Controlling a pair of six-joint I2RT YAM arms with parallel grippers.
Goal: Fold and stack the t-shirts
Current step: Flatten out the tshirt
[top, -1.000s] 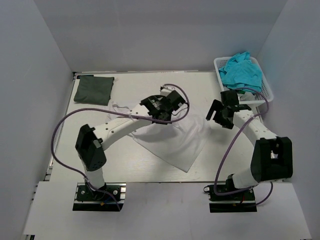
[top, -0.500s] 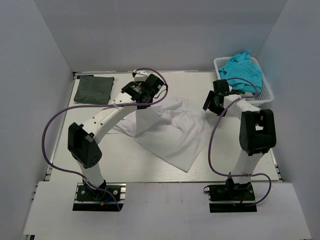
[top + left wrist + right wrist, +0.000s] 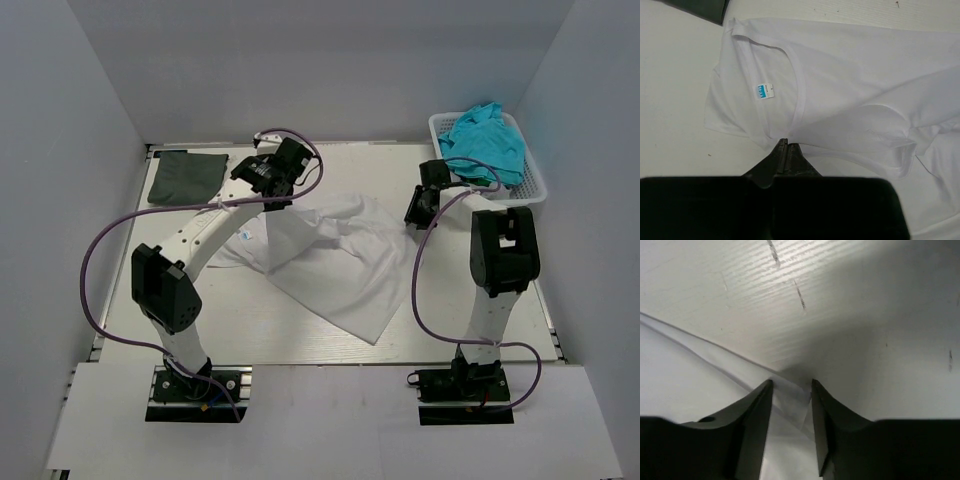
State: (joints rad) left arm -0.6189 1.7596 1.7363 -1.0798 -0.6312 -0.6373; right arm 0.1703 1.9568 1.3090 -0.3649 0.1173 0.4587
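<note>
A white t-shirt [image 3: 335,262] lies spread and rumpled across the middle of the table. My left gripper [image 3: 268,203] is at its far left part, shut on a fold of the fabric just below the collar [image 3: 799,85] and its blue label [image 3: 765,91]. My right gripper [image 3: 412,214] is low at the shirt's far right corner [image 3: 792,395], its jaws narrowly apart with that corner lying between the fingers [image 3: 760,405]. A folded dark grey-green t-shirt [image 3: 186,178] rests at the far left. Bright teal t-shirts [image 3: 484,140] are heaped in the basket.
The white lattice basket [image 3: 536,186] stands at the far right corner, just behind the right arm. Grey walls close in the table on three sides. A corner of the dark shirt [image 3: 700,7] shows close to the white shirt's shoulder.
My left gripper dragged the white shirt's upper part toward the far left, spreading it. My right gripper moved back and down to the shirt's right corner, and its jaws narrowed.
</note>
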